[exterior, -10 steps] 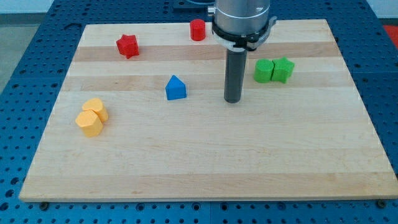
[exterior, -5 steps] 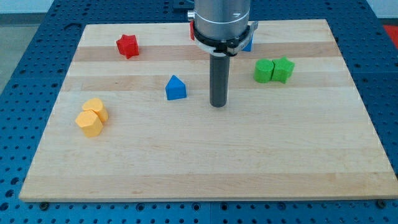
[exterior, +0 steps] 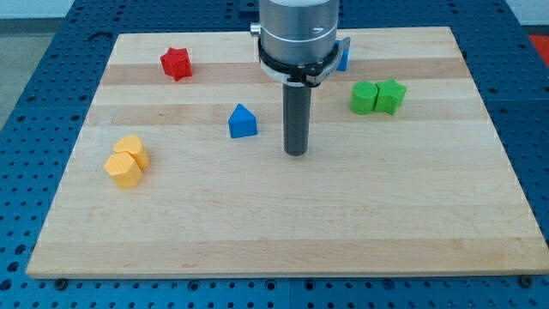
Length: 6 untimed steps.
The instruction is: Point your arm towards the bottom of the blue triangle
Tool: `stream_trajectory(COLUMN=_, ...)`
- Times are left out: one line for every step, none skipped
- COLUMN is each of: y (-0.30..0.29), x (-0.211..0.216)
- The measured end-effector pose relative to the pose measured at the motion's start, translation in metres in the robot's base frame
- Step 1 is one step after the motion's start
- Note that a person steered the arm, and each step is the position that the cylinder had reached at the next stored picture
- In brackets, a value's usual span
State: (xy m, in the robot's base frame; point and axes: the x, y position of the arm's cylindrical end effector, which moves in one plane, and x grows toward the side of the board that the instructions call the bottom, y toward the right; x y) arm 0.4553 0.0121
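The blue triangle block (exterior: 243, 122) sits on the wooden board (exterior: 283, 215), left of centre. My tip (exterior: 295, 152) rests on the board to the right of the triangle and a little lower in the view, with a gap between them. The rod hangs from the grey arm head at the view's top centre.
A red star block (exterior: 175, 63) lies at the upper left. Two yellow blocks (exterior: 126, 162) sit together at the left. Two green blocks (exterior: 377, 97) sit together at the right. Another blue block (exterior: 343, 57) peeks out from behind the arm head.
My tip has moved left and slightly down the view, closing on the blue triangle. The red block at the top is now hidden behind the arm head. No block has moved.
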Motion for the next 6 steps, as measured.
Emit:
stream_trajectory(y=-0.001, x=0.005)
stream_trajectory(y=-0.008, x=0.008)
stream_trajectory(y=-0.026, x=0.009)
stream_trajectory(y=-0.044, x=0.011)
stream_trajectory(y=-0.058, x=0.012)
stream_trajectory(y=-0.072, x=0.012)
